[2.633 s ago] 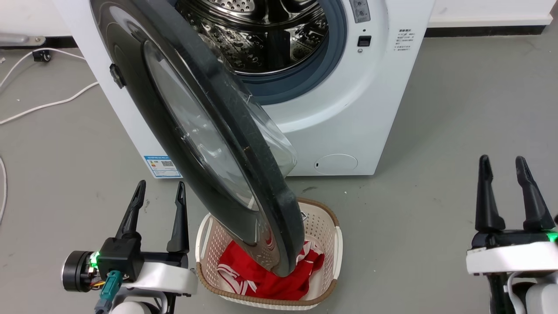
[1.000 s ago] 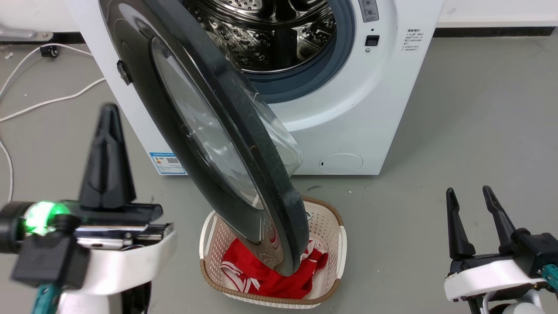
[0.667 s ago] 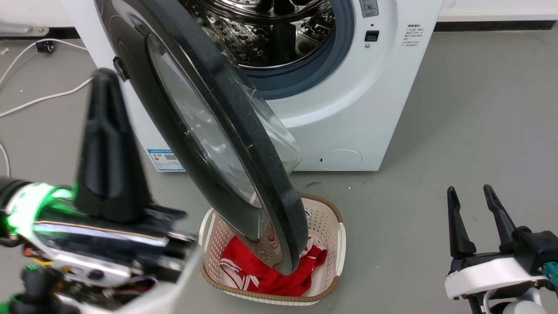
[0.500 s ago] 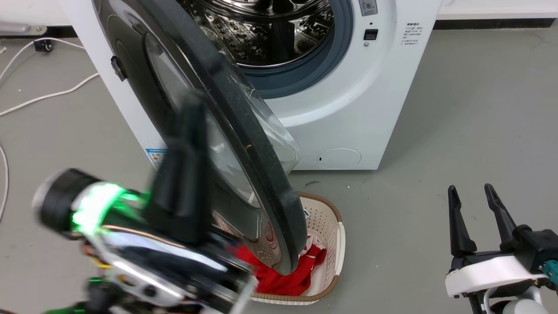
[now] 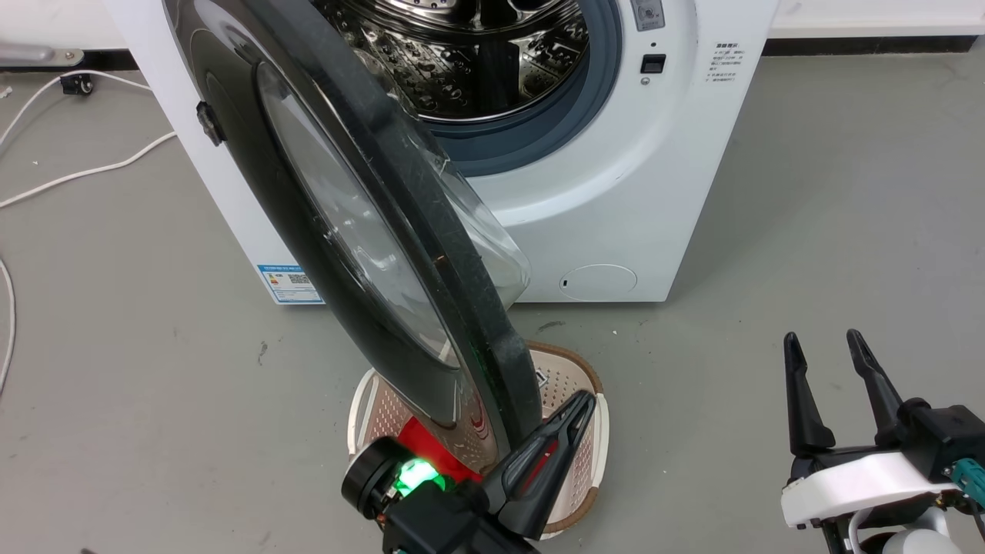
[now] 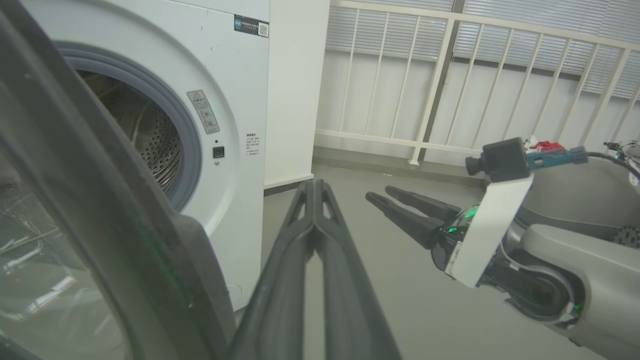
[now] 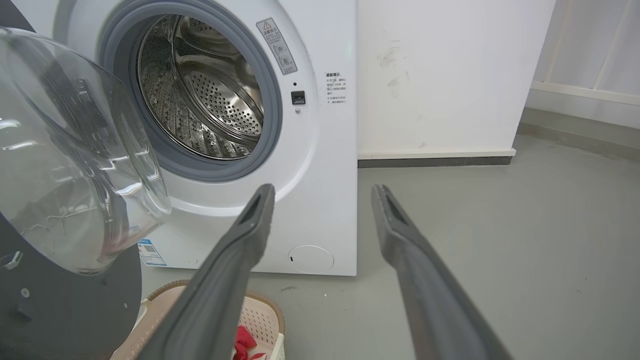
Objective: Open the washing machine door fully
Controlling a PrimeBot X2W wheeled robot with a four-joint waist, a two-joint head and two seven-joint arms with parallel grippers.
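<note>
Black gloss: washing machine door (image 5: 354,231) half open, steel drum (image 5: 477,69) bare behind it. Left claw (image 5: 581,404) pinched shut, empty, just beside the door's free edge, inner side. Right claw (image 5: 820,342) spread, empty, well apart from the door. Push step, seemingly; next, press that edge wider.

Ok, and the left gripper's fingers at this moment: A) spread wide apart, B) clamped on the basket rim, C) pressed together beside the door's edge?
C: the left wrist view shows the left gripper with both fingers pressed together, nothing between them, beside the dark rim of the door.
</note>
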